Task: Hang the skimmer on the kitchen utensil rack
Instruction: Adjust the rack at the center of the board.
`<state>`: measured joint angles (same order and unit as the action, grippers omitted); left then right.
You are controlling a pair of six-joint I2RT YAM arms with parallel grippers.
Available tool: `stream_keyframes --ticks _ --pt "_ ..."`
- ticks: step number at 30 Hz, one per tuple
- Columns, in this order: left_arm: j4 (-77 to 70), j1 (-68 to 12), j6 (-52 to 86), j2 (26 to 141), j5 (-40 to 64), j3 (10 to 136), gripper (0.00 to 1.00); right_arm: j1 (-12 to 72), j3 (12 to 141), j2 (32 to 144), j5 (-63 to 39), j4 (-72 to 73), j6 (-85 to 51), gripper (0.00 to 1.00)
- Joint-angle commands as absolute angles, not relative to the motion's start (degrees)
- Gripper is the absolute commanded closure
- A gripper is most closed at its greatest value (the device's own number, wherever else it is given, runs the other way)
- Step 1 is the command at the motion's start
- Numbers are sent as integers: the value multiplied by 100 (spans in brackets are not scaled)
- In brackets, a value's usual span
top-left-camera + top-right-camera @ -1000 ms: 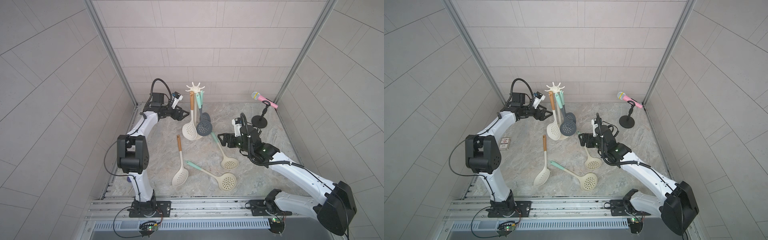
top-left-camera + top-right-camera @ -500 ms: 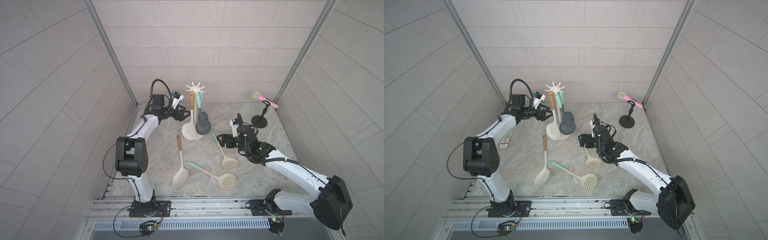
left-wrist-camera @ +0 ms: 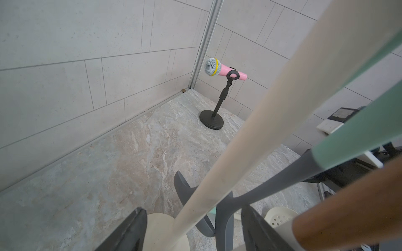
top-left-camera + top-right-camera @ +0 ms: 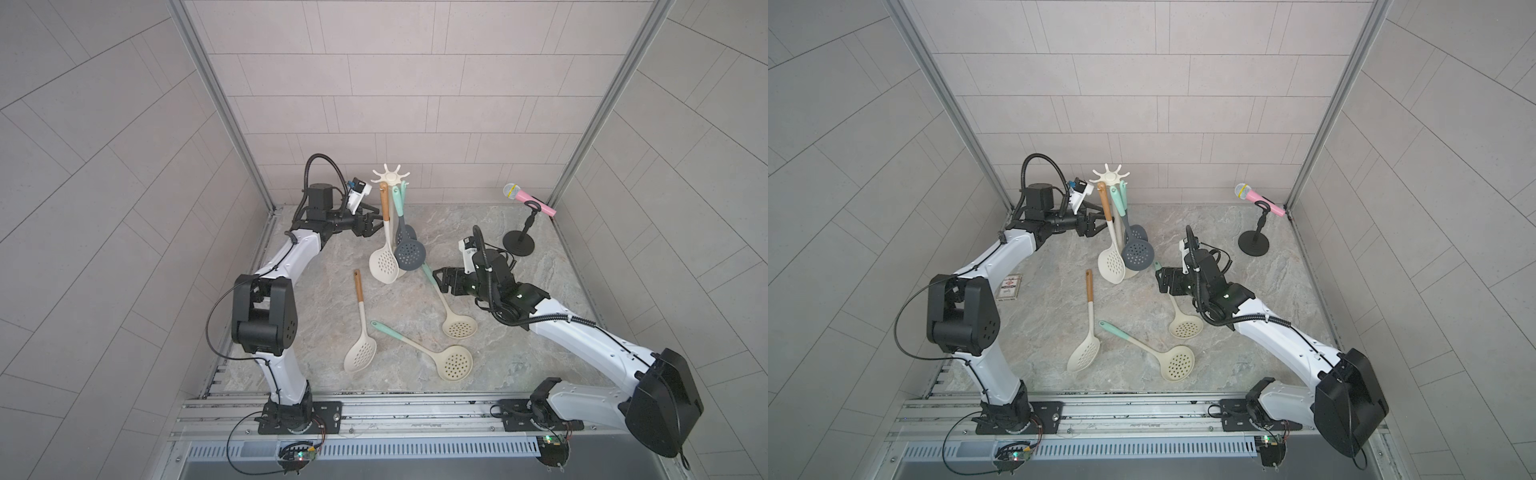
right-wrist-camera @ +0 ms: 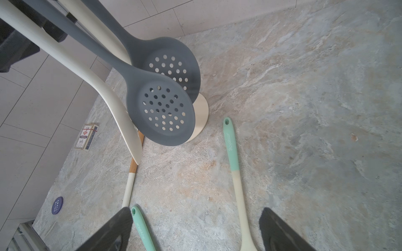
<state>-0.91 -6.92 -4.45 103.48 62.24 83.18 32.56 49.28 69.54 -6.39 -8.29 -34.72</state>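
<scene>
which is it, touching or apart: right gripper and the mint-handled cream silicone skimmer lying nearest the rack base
Apart. The right wrist view shows the open right gripper straddling the mint-handled skimmer, bare table visible on both sides.

Clearances around the rack (image 4: 390, 179). Three hung skimmers (image 4: 385, 261) crowded its near side, and their handles stood just before the open left gripper (image 4: 375, 226). Three loose skimmers (image 4: 360, 332) cluttered the middle of the table (image 4: 457, 224); one handle lay between the spread jaws of the right gripper (image 4: 439, 280). Bare table ran from the rack to the microphone stand (image 4: 518, 243) and along the back wall.
</scene>
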Motion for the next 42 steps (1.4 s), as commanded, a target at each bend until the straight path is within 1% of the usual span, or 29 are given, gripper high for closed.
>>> stream_keyframes --ticks 1,7,11,18,22,31,42 --pt "-888 -756 -49 10265 6466 8171 31 3245 5112 6985 -545 -860 -3445 7" --pt "-1586 -756 476 10412 6497 8103 38 3242 5170 7049 -547 -857 -3441 7" --pt "-2508 -759 1388 10590 6627 8055 48 3238 5168 7055 -519 -884 -3429 7" --pt "-5130 -763 3672 11115 6870 7988 52 3243 5182 7070 -492 -901 -3396 7" --pt "-6043 -759 4573 11341 6952 8076 54 3228 5186 7100 -500 -906 -3375 7" --pt "-6054 -756 4533 11329 6953 8038 56 3226 5207 7141 -510 -909 -3349 7" --pt "-5266 -791 3646 11290 6820 8063 57 3195 5220 7141 -510 -935 -3313 7"
